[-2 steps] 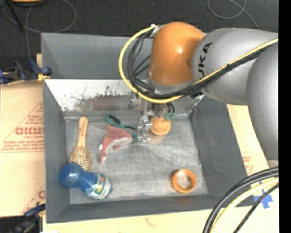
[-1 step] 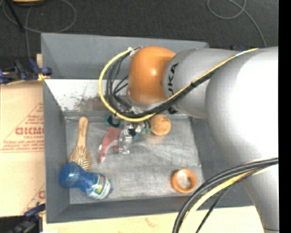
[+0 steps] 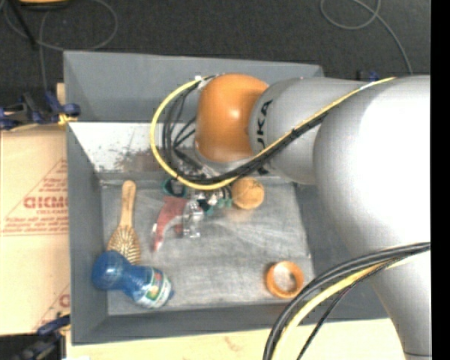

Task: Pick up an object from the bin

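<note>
1. We are seeing the gripper (image 3: pixel 192 222) hanging low in the middle of the grey bin (image 3: pixel 85 223), under the arm's orange wrist cover (image 3: pixel 225 118) and close to the floor.
2. We are taking the nearest thing to be a reddish-pink flat piece (image 3: pixel 165 223). It is lying on the bin floor just to the view's left of the gripper; we cannot tell whether the two are touching.
3. We are unable to tell how far the jaws are parted, or whether anything is sitting between them.
4. We are judging the step in hand to be the placing of the gripper for a grasp. Nothing is raised off the floor, so the pick itself is not yet done.
5. We are expecting the next move to call for the jaws to straddle the piece across its narrow width, close, and then lift straight up.
6. The piece is lying with its long axis running from the upper right, near the wrist, down to the lower left. Its narrower end is pointing toward the head of the wooden hairbrush (image 3: pixel 125 227).
7. We are noting a tan ball (image 3: pixel 248 195) just to the gripper's right. A blue bottle (image 3: pixel 127 277) and an orange ring (image 3: pixel 285 280) are lying well apart from it, nearer the front wall.
</note>
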You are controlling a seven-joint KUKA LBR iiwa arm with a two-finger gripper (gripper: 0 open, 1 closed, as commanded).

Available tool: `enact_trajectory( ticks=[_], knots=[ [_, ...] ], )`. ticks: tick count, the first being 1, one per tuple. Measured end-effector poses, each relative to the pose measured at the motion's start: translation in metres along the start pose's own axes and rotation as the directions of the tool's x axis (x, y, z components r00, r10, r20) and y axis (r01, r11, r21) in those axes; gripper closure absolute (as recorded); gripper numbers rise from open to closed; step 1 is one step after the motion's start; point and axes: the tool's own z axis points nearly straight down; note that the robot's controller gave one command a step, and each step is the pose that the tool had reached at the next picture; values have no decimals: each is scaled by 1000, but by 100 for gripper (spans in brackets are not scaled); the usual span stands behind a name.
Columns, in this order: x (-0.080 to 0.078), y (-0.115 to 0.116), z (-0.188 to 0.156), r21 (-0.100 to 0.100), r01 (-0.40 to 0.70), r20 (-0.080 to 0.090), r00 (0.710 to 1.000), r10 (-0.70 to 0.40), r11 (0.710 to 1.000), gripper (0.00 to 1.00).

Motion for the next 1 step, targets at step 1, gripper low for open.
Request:
enact_trajectory(
  ticks=[1],
  knots=[
    [8,-6,-29,-1,-45,-9,999,45,999,0]
  ],
)
